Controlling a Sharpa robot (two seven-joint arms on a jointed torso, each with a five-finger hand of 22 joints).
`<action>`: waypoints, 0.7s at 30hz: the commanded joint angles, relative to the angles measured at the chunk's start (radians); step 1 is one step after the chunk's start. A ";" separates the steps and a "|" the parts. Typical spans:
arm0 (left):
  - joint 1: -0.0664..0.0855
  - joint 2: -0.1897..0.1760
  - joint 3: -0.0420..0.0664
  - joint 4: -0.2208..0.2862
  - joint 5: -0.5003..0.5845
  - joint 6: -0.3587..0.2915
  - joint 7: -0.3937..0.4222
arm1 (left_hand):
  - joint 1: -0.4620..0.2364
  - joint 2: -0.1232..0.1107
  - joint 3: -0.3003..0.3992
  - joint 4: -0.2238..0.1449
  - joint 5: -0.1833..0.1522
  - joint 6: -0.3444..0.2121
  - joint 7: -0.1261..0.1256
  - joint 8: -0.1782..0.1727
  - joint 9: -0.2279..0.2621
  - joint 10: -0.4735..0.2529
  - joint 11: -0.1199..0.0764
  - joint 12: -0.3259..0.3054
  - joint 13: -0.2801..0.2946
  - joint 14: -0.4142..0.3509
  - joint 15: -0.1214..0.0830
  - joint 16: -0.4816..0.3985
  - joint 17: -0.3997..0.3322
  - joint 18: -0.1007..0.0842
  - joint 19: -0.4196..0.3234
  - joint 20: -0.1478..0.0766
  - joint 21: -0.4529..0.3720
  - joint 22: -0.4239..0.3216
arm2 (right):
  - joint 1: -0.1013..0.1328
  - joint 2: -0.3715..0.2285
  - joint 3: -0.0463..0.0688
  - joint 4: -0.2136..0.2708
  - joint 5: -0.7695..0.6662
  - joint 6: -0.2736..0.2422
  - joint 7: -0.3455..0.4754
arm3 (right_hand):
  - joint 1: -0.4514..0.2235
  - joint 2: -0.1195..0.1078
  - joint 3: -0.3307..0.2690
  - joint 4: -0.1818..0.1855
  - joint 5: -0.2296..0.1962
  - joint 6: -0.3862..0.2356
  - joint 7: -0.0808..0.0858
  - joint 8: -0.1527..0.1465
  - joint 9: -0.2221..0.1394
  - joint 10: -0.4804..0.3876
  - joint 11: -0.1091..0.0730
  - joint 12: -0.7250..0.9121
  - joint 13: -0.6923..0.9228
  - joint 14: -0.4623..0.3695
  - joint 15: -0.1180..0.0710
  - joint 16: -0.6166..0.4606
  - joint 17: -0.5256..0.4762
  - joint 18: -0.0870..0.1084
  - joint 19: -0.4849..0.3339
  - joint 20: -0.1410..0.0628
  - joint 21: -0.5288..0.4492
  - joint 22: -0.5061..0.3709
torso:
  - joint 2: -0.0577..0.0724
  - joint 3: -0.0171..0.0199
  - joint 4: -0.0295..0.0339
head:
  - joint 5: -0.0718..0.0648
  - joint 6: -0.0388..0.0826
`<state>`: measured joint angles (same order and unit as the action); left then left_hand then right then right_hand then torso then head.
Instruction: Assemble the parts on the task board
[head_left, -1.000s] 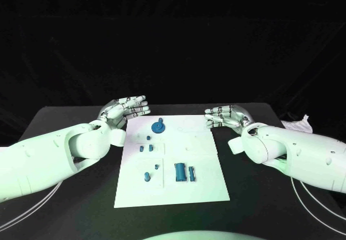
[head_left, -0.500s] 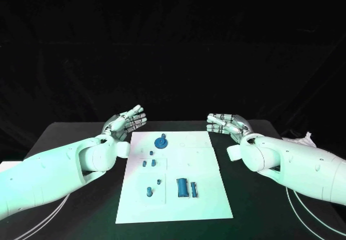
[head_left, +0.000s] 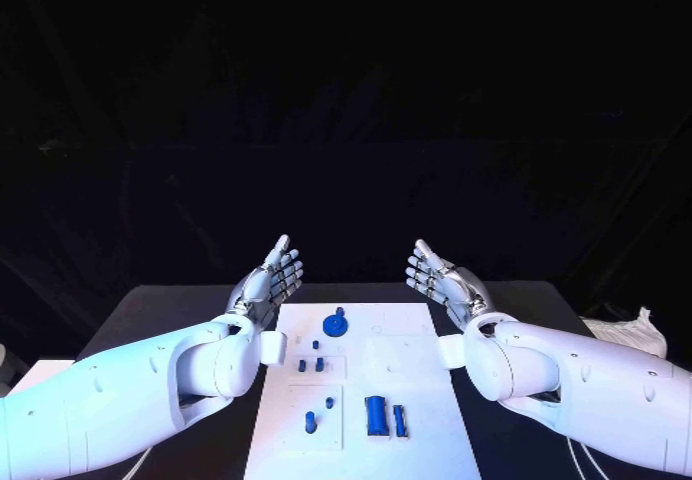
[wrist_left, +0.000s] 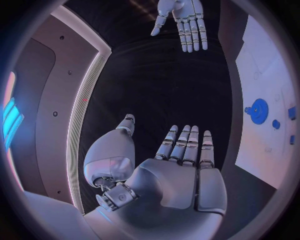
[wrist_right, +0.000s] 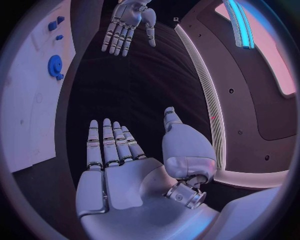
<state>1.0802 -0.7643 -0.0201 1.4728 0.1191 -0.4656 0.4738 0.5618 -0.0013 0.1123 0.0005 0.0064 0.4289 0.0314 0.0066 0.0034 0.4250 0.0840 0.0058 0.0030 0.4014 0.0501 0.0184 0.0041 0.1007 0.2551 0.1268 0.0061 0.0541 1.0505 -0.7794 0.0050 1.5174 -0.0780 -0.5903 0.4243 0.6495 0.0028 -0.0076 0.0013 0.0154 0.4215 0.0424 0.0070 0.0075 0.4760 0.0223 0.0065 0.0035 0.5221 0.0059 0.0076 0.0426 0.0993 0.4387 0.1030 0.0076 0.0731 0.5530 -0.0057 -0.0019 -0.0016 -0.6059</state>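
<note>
On the black table lies the white task board, long axis running away from the robot, blue parts on both its halves. Left hand and right hand hover raised beside its far end, fingers extended, holding nothing, against a dark backdrop.

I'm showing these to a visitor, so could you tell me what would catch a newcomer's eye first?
The two silver hands, left and right, raised open with fingers straight, either side of the board's far end. Between the arms lies the white board with small blue parts, notably a gear near its far end.
</note>
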 joint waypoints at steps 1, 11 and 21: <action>-0.012 -0.006 0.008 0.042 -0.084 -0.203 0.036 | -0.185 0.001 -0.037 0.000 -0.006 -0.141 -0.031 -0.007 -0.003 -0.139 -0.084 -0.006 -0.003 -0.132 -0.050 -0.018 -0.004 -0.030 -0.084 -0.041 -0.006 -0.054 | 0.000 -0.001 -0.003 0.032 0.066 -0.151 0.083 | -0.213 -0.003 0.008 -0.001 -0.015 -0.138 -0.042 -0.007 -0.007 -0.156 -0.022 -0.007 -0.004 -0.171 -0.006 -0.008 -0.043 -0.099 -0.144 -0.103 -0.008 -0.073 | -0.009 0.0057 0.0019 | 0.002 0.006; -0.030 -0.016 0.020 0.097 -0.119 -0.304 0.046 | -0.311 0.001 -0.112 0.000 -0.006 -0.237 -0.031 -0.007 -0.003 -0.235 -0.084 -0.006 -0.003 -0.222 -0.050 -0.018 -0.004 -0.101 -0.143 -0.127 -0.006 -0.054 | 0.000 -0.001 -0.005 0.053 0.078 -0.180 0.096 | -0.358 -0.003 0.008 -0.001 -0.015 -0.232 -0.042 -0.007 -0.007 -0.263 -0.022 -0.007 -0.004 -0.288 -0.006 -0.008 -0.043 -0.099 -0.242 -0.103 -0.008 -0.073 | -0.009 0.0057 0.0019 | 0.002 0.006; -0.030 -0.016 0.020 0.097 -0.119 -0.304 0.046 | -0.397 0.001 -0.112 0.000 -0.006 -0.303 -0.031 -0.007 -0.003 -0.300 -0.084 -0.006 -0.003 -0.284 -0.050 -0.018 -0.004 -0.101 -0.179 -0.127 -0.006 -0.054 | 0.000 -0.001 -0.005 0.053 0.078 -0.180 0.096 | -0.457 -0.003 0.008 -0.001 -0.015 -0.297 -0.042 -0.007 -0.007 -0.335 -0.022 -0.007 -0.004 -0.369 -0.006 -0.008 -0.043 -0.099 -0.309 -0.103 -0.008 -0.073 | -0.009 0.0057 0.0019 | 0.002 0.006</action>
<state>1.0499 -0.7807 -0.0011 1.5673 0.0189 -0.7515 0.4998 0.2244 0.0002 0.0108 0.0001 0.0065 0.1704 0.0007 0.0067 0.0014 0.1689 0.0029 0.0058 0.0012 0.1591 0.0008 0.0067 0.0013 0.0226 0.1050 0.0085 0.0062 0.0023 1.0501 -0.7805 -0.0002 1.5683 -0.0001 -0.7638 0.5004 0.2603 -0.0002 -0.0049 -0.0014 0.0051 0.1683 0.0012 0.0033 0.0011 0.1903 0.0003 0.0065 0.0015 0.2081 -0.0001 0.0039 0.0019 0.0215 0.1756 0.0038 0.0036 0.0027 0.5443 0.0001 0.0000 0.0000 -0.5999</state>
